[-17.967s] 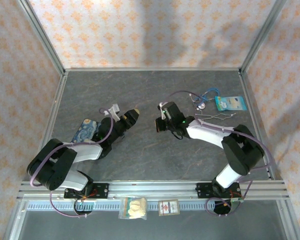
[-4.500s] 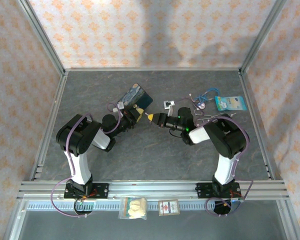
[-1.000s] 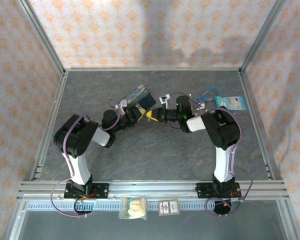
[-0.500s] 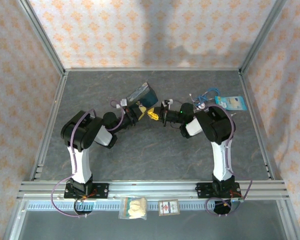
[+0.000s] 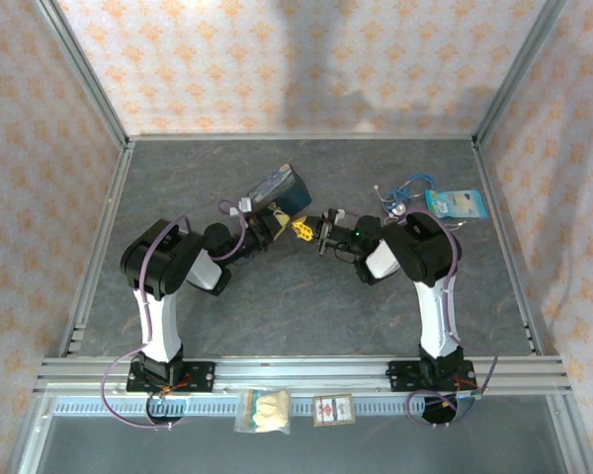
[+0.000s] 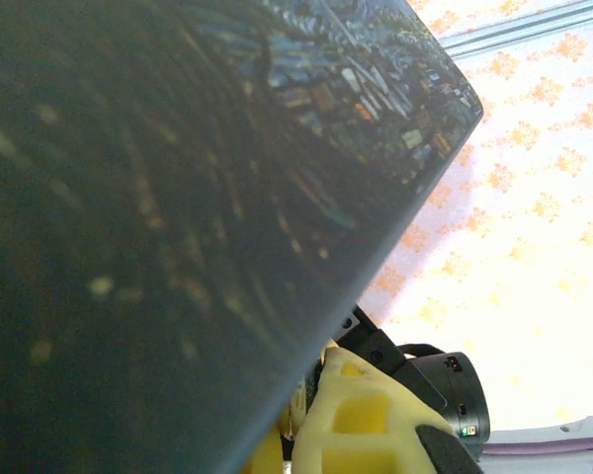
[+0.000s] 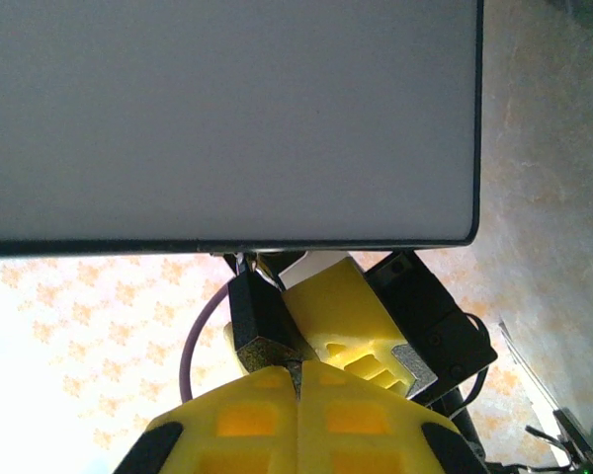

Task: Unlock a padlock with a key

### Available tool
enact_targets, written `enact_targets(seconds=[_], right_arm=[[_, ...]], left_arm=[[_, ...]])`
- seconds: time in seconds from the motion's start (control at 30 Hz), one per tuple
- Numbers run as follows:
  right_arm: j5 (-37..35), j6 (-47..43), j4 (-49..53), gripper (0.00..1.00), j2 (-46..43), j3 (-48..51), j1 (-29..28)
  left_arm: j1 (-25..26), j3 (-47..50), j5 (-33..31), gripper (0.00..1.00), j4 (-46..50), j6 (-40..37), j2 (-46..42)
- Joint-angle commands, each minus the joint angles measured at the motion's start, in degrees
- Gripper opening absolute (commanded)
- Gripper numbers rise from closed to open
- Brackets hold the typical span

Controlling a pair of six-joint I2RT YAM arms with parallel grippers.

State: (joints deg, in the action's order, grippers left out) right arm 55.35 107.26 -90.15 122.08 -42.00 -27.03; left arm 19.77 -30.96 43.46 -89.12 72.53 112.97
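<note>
The key lies mostly hidden in the right tool.

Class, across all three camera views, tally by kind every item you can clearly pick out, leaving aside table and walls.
Robot arms: 2
Painted tin: 1
Padlock: 1
Key: 1
Blue cord bundle: 1
Blue-and-white packet: 1
Packets near the front rail: 2
Total: 9

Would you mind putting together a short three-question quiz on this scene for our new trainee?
1. True or false: the right gripper is spread wide open.
2. In the right wrist view, the padlock sits: A) right beneath the edge of the tin; B) flat on the table; C) among blue cords.
3. Fill in: the right gripper's fingers are ____ in colour.
Key: 1 false; 2 A; 3 yellow.
</note>
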Motion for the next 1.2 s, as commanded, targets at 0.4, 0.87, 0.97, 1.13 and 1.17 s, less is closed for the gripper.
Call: enact_targets(seconds=[0.4, 0.87, 0.97, 1.13, 1.17], right_arm=[[-10.0, 12.1, -16.3, 0.33, -1.2, -0.8, 1.7], [-10.5, -24.8, 24.2, 0.44, -17.2, 2.8, 2.0], [-13.3, -35.6, 37.2, 0.44, -20.6, 1.9, 2.0], [-15.8, -51.7, 47.8, 0.44, -23.7, 1.9, 1.9], [-15.3, -53.5, 46.6, 0.44, -24.1, 2.9, 1.7]], left_arm=[[1.5, 0.9, 7.1, 0.0, -1.0, -2.8, -5.1], [0.6, -0.6, -5.1, 0.0, 31.3, -18.4, -15.2], [0.7, -1.7, -6.3, 0.0, 36.4, -21.2, -16.5], [0.7, -2.5, -4.6, 0.0, 35.0, -19.1, -15.5], [0.7, -2.5, -4.5, 0.0, 34.3, -18.1, -15.3]])
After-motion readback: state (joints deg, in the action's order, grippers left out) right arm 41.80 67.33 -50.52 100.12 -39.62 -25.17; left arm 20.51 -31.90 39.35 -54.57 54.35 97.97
